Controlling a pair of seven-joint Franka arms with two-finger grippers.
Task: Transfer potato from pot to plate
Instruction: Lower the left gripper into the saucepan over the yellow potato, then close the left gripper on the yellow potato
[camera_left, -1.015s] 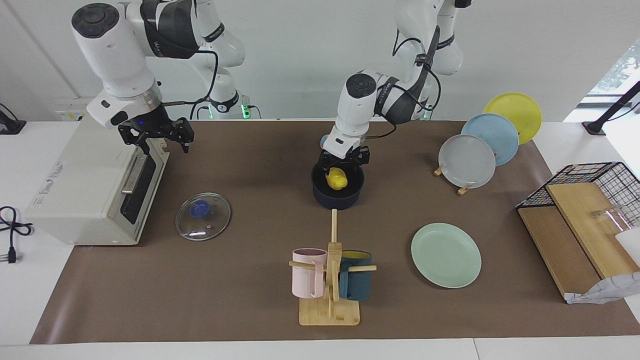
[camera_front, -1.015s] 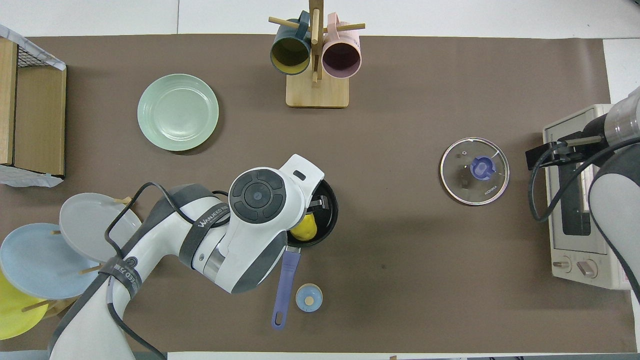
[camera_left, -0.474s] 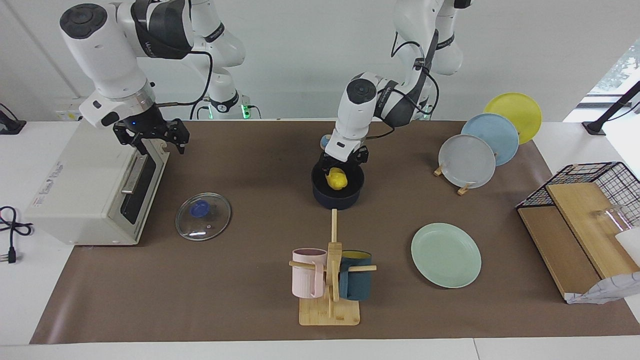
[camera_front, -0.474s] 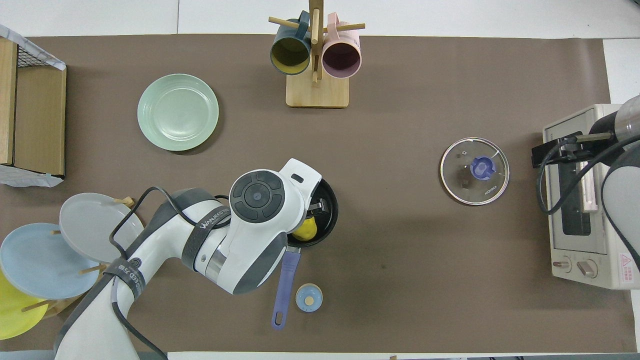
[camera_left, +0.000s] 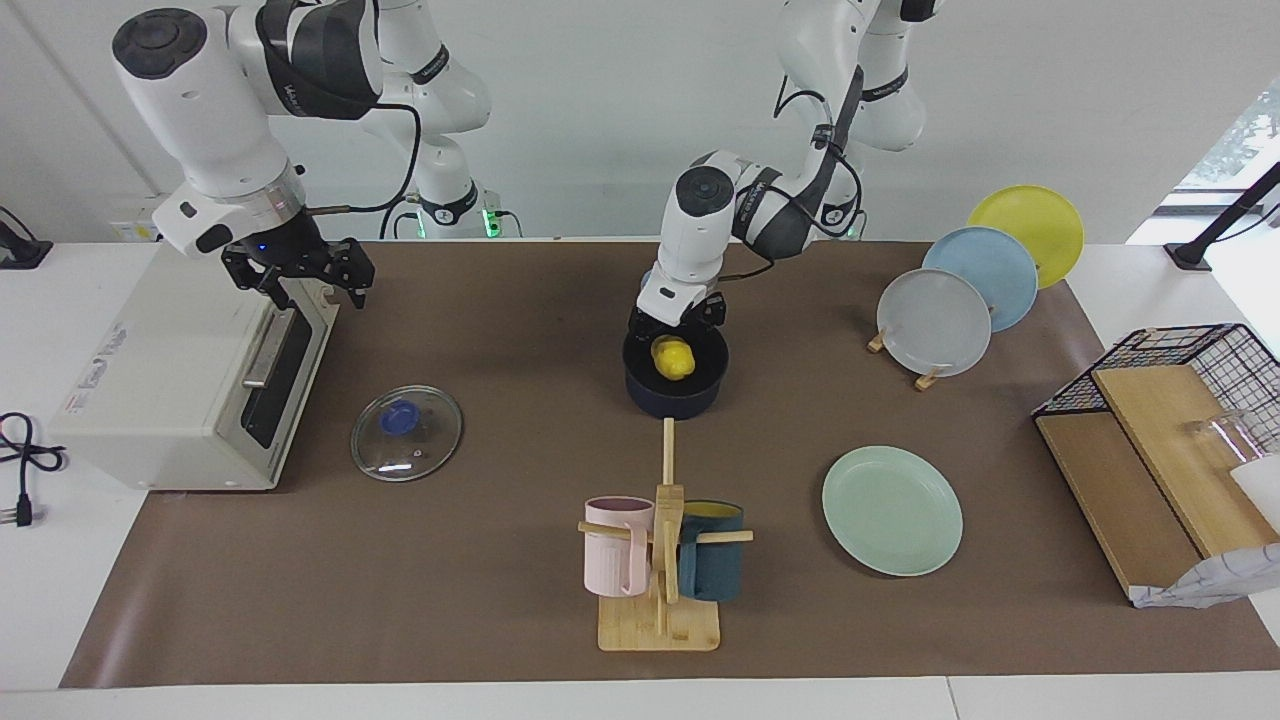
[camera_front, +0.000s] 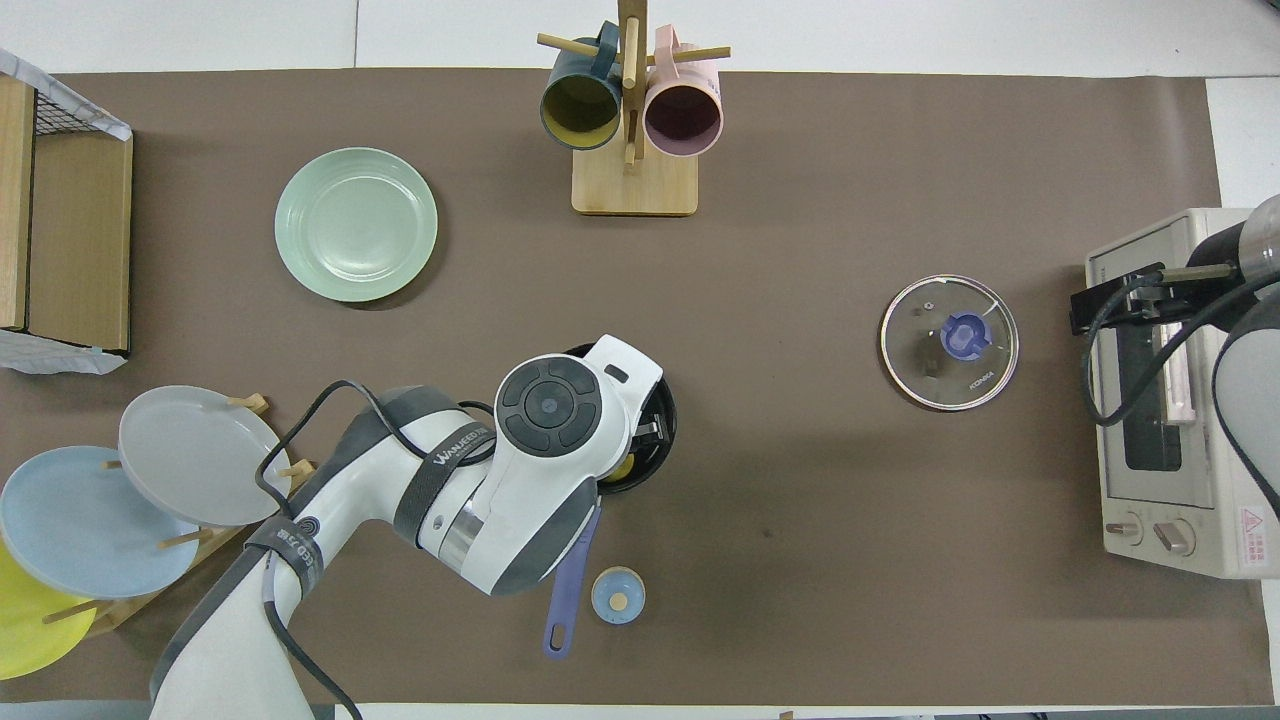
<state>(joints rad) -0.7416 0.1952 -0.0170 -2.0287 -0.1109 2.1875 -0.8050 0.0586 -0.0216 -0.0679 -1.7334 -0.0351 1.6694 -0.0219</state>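
The yellow potato (camera_left: 673, 358) lies inside the dark navy pot (camera_left: 676, 392) at the middle of the mat. My left gripper (camera_left: 675, 320) hangs open just over the pot's rim, on the side nearer to the robots, close above the potato. In the overhead view the left wrist covers most of the pot (camera_front: 663, 425), and only a sliver of the potato (camera_front: 623, 468) and the blue handle (camera_front: 568, 590) show. The mint-green plate (camera_left: 892, 510) lies bare, farther from the robots, toward the left arm's end. My right gripper (camera_left: 298, 280) hovers open over the toaster oven (camera_left: 170, 380).
A glass lid (camera_left: 406, 432) lies beside the oven. A wooden mug rack (camera_left: 660, 560) with a pink and a teal mug stands farther out than the pot. Grey, blue and yellow plates (camera_left: 935, 322) stand in a rack. A small light-blue knob (camera_front: 617, 595) lies by the pot's handle.
My left wrist has shifted a little toward the right arm's end and nearer the robots, covering more of the pot. The right gripper has drawn slightly back over the oven. The potato has not moved.
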